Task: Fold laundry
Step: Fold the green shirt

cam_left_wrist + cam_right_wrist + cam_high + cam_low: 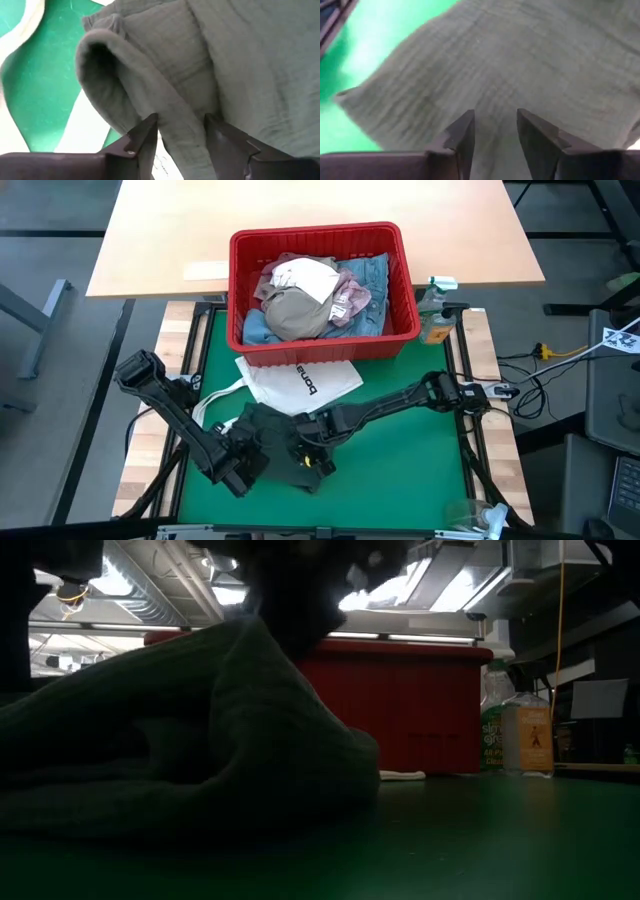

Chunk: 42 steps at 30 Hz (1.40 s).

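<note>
While both arms meet over the green mat, the scene reads so:

Mat (400,470): green, under everything.
Red basket (320,345): beyond both pincers, holding beige trousers (295,313), a mottled pink top (352,298) and blue jeans (375,272).
White tote bag (300,383): flat, between basket and pincers.
Dark green top (275,435): bunched on the mat, directly under both pincers.
Left gripper (181,131): fingers parted, a fold of the top between them (clamped or merely straddled, I cannot tell).
Right gripper (495,125): fingers apart, the cloth just ahead of them, nothing pinched.
</note>
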{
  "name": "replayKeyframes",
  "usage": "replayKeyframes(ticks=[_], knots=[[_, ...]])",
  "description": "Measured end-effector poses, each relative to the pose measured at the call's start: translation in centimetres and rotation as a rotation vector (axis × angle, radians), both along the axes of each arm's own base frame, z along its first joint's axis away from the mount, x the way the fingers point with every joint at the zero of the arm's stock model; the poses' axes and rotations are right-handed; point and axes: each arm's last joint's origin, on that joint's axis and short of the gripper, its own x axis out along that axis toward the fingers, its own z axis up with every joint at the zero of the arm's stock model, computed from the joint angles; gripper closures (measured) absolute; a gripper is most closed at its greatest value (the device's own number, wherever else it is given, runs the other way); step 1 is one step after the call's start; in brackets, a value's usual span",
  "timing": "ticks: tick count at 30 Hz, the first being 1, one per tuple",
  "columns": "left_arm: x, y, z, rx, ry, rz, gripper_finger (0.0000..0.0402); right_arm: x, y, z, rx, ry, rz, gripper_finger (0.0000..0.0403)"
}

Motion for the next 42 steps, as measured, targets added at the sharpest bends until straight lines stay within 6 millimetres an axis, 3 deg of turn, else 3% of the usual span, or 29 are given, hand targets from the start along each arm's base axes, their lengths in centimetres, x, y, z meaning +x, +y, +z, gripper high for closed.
replayKeyframes(ticks=[9,14,20,27,37,42], knots=[[-0.4,0.4,0.0,0.065,0.103,-0.155,0.0347,-1.4,-0.4,-3.8,0.025,0.128,-0.170,0.0256],[-1.1,1.0,0.2,0.130,0.209,-0.186,0.0395,-2.3,0.3,-4.5,0.047,0.183,-0.161,0.0256],[-1.7,1.5,0.4,0.173,0.312,-0.250,0.0391,-2.8,1.7,-4.3,0.044,0.198,-0.126,0.0256],[-1.8,1.6,0.4,0.194,0.388,-0.389,0.0389,-3.0,2.0,-4.3,0.047,0.207,-0.116,0.0256],[-1.2,2.3,0.4,0.170,0.427,-0.395,0.0322,-3.0,2.0,-4.3,0.047,0.207,-0.116,0.0256],[-1.1,2.4,0.5,0.152,0.439,-0.390,0.0310,-2.9,2.0,-4.3,0.048,0.206,-0.116,0.0256]])
